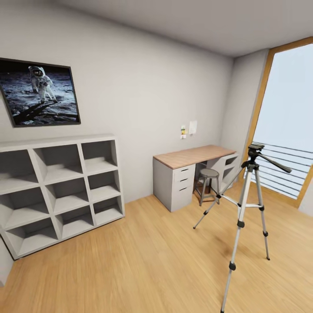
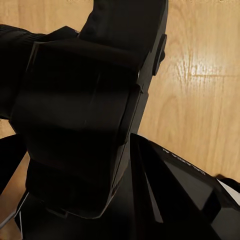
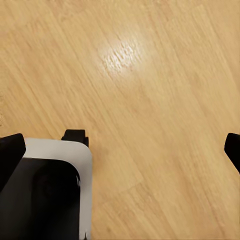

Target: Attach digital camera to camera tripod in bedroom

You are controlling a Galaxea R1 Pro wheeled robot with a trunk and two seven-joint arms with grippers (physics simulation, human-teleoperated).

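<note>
Right tool (image 3: 120, 145) wide above floor (image 3: 150, 75)

A white cube shelf (image 1: 61, 187) stands against the wall, an astronaut picture (image 1: 39, 92) hanging above it. Right of the shelf is a wood-topped surface (image 1: 194, 156), with a round grey stool (image 1: 208, 182) tucked under it.

I find almost nothing legible here. On the black angled part (image 2: 185, 180) close under my left wrist camera there is a short line of pale embossed letters, too small and foreshortened for me to read. The small papers (image 1: 189, 128) pinned on the wall above the desk's back edge carry marks I cannot make out.
</note>
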